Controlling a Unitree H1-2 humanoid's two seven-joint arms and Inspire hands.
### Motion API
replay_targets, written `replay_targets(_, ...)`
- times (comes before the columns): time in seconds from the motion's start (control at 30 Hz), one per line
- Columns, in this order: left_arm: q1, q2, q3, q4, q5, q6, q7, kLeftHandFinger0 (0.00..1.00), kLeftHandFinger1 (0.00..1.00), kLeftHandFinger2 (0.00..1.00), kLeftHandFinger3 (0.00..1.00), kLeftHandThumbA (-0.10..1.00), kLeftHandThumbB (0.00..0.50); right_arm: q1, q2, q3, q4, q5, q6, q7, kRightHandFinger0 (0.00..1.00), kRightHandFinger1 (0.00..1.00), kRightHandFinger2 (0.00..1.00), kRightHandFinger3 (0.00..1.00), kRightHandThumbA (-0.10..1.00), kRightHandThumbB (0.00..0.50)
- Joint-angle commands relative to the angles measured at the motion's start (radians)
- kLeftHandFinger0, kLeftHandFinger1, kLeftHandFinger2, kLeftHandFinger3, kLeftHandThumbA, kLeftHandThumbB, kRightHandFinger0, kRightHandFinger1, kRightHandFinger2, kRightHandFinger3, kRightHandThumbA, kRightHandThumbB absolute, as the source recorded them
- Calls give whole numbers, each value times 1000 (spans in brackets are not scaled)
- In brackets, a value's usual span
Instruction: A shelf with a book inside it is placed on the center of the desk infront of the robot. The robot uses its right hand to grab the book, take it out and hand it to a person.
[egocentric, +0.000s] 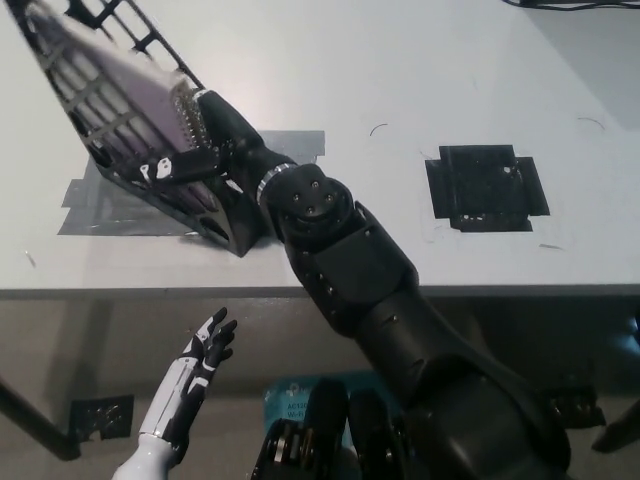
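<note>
A black lattice shelf (82, 105) leans tilted at the desk's far left, blurred in the head view. Inside it lies a spiral-bound book (135, 85) with a pale purple cover, its wire spine toward my arm. My black right hand (205, 140) is at the shelf's open side, closed over the book's spine edge, with one finger (165, 168) stretched across the lattice wall. The grip inside the shelf is partly hidden. My white left hand (197, 362) hangs open below the desk's front edge at lower left.
Grey tape (95, 205) marks the desk under the shelf, with another strip (295, 145) behind my wrist. A black taped square (487, 187) lies at the right. The desk's front edge (120, 292) runs across the middle. A blue item (290, 400) sits on the floor.
</note>
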Motion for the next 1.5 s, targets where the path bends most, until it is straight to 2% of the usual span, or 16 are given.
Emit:
replay_targets(0.0,-15,13,-4,-27,11,-17,-9,1000,1000,1000,1000,944,291,-64,13,9,-21,-39,-19,-56,0,11,65,28,1000,35)
replay_targets(0.07,-15,14,-5,-30,14,-17,-9,1000,1000,1000,1000,946,290,-60,15,4,-35,-37,-3,-62,0,71,233,138,1000,30)
replay_targets(0.1,-15,14,-5,-29,14,-17,-9,1000,1000,1000,1000,947,291,-58,15,3,-42,-37,-1,-61,0,130,373,268,1000,26)
replay_targets(0.3,-22,16,-4,-22,25,-24,-5,1000,1000,1000,1000,950,278,-47,23,-22,-83,-10,6,-64,0,175,449,338,1000,35)
replay_targets(0.37,-23,17,-5,-22,30,-30,-4,1000,1000,1000,1000,956,269,-40,26,-28,-102,-4,2,-65,0,131,387,291,1000,70)
replay_targets(0.57,-22,16,-2,-22,12,-28,-13,1000,1000,1000,1000,945,263,-11,42,-76,-172,50,-8,-47,0,17,193,168,1000,106)
replay_targets(0.6,-23,18,-3,-19,12,-33,-15,1000,1000,1000,1000,948,254,-5,52,-108,-190,88,-7,-38,0,1,96,68,1000,115)
replay_targets(0.67,-24,20,-4,-15,14,-39,-17,1000,1000,1000,1000,951,249,1,61,-138,-220,126,-4,-31,0,0,7,3,1000,87)
replay_targets(0.73,-24,21,-4,-14,13,-41,-18,1000,1000,1000,1000,953,247,7,70,-163,-255,153,-1,-22,0,0,0,0,1000,63)
replay_targets(0.8,-23,20,-3,-15,3,-37,-22,1000,1000,1000,1000,934,233,19,90,-204,-326,205,11,-18,0,0,0,0,1000,98)
replay_targets(0.97,-23,26,-7,-8,13,-55,-21,1000,1000,1000,1000,943,234,22,116,-249,-470,298,52,-33,0,0,0,0,1000,126)
replay_targets(1.0,-23,27,-7,-6,14,-59,-20,1000,1000,1000,1000,935,234,22,117,-249,-491,319,60,-37,0,0,0,0,1000,197)
replay_targets(1.03,-20,31,-9,0,15,-68,-21,1000,1000,1000,1000,948,234,20,117,-244,-545,353,81,-49,0,0,0,0,1000,140)
replay_targets(1.13,-17,32,-11,0,16,-59,-21,1000,1000,1000,1000,946,237,18,117,-238,-619,401,125,-80,0,0,0,0,1000,150)
replay_targets(1.23,-12,28,-15,-1,30,-62,-12,1000,1000,1000,1000,943,200,16,117,-224,-703,477,139,-144,0,0,0,0,1000,125)
replay_targets(1.47,-12,25,-17,1,33,-62,-6,1000,1000,1000,1000,963,201,2,117,-265,-811,569,154,-193,0,0,0,0,1000,83)
